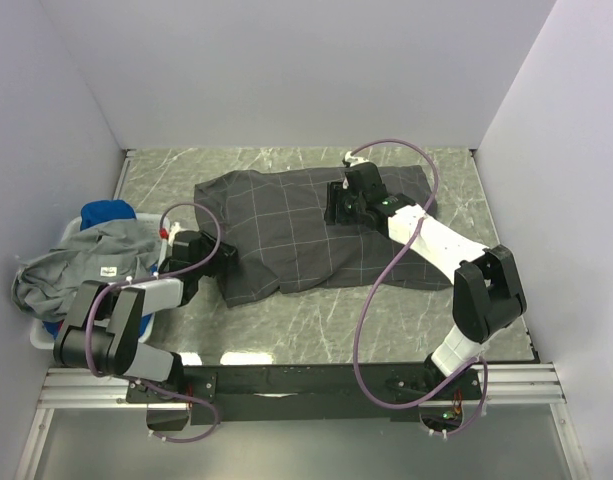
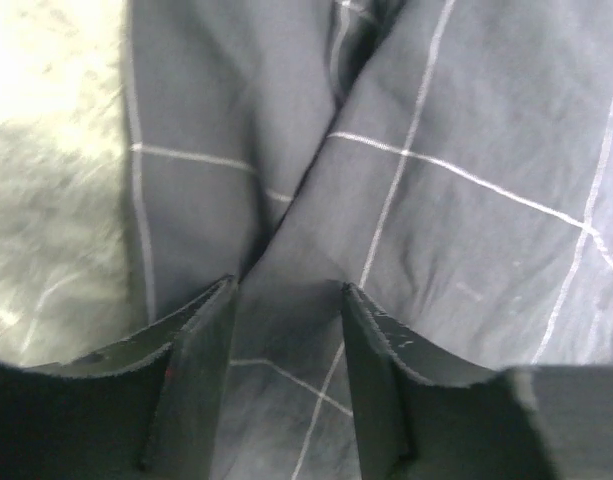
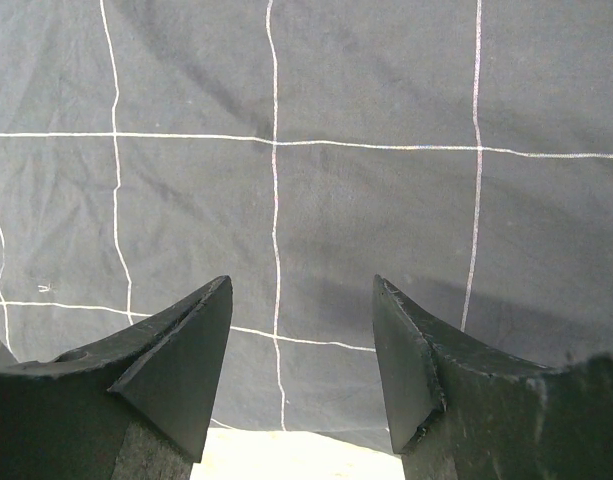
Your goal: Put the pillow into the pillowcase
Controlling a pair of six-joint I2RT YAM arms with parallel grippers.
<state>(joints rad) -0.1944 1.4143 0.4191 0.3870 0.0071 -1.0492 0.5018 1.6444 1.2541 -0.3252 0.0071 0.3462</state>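
Note:
The dark grey pillowcase (image 1: 286, 235) with its thin pale grid lies rumpled across the middle of the table. My left gripper (image 1: 226, 262) sits at its near-left edge. In the left wrist view that gripper (image 2: 288, 285) is open, with folded pillowcase cloth (image 2: 466, 160) lying under and between the fingers. My right gripper (image 1: 336, 205) hovers over the far right part of the case. It is open (image 3: 302, 282) over flat grid cloth (image 3: 366, 200). A cream patch (image 3: 286, 460) shows below the cloth edge; I cannot tell if it is the pillow. No pillow shows from above.
A white basket (image 1: 41, 335) stands at the left edge, holding a plain grey garment (image 1: 86, 265) with a white label and a blue cloth (image 1: 106, 213). Bare marble tabletop (image 1: 316, 320) lies in front of the pillowcase. White walls close in the back and sides.

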